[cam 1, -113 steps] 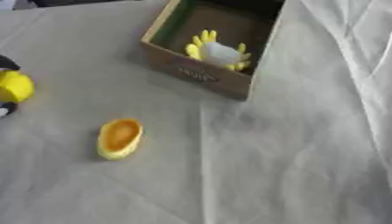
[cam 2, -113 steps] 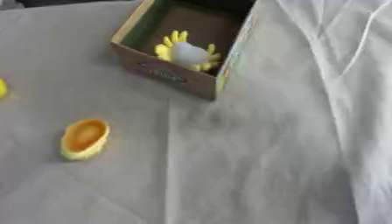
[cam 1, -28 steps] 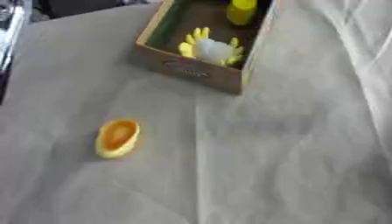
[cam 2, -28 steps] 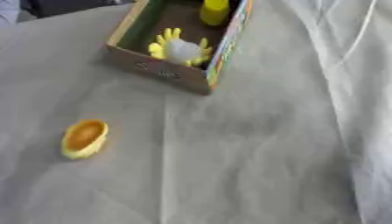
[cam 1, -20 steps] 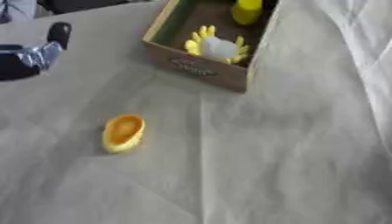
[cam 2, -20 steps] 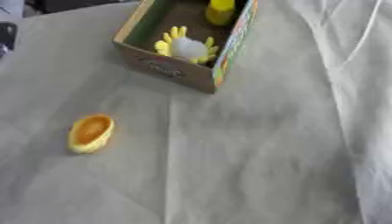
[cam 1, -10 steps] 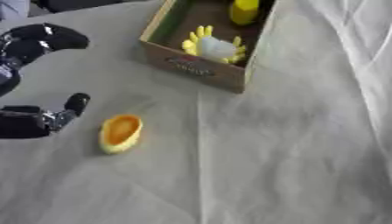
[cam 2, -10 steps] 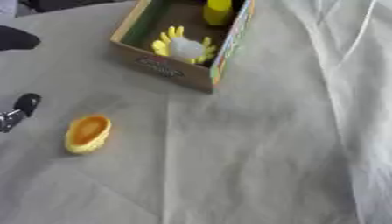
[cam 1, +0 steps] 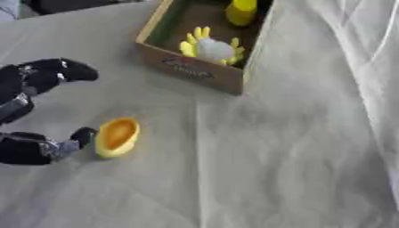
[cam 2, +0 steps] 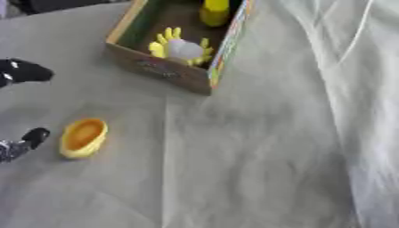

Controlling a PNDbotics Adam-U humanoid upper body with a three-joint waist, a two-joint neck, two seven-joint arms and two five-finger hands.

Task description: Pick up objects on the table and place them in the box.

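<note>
A small yellow-orange bowl-shaped object (cam 1: pixel 118 136) lies on the grey cloth at the left. My left hand (cam 1: pixel 31 111) comes in from the left edge, open, with its thumb tip just short of the object's left side and its fingers spread above it. The cardboard box (cam 1: pixel 192 71) stands at the top centre. Inside it lie a white and yellow spiky toy (cam 1: pixel 212 47) and a yellow object (cam 1: pixel 242 10) at the far end. My right hand shows in neither view.
A wrinkled grey cloth (cam 1: pixel 296 147) covers the table, with raised folds along the right side (cam 2: pixel 366 89). The box's near wall faces the orange object.
My left hand has come in from the left and moved right, towards the orange object, its thumb now close to the object's side. The yellow object appeared in the box earlier.
</note>
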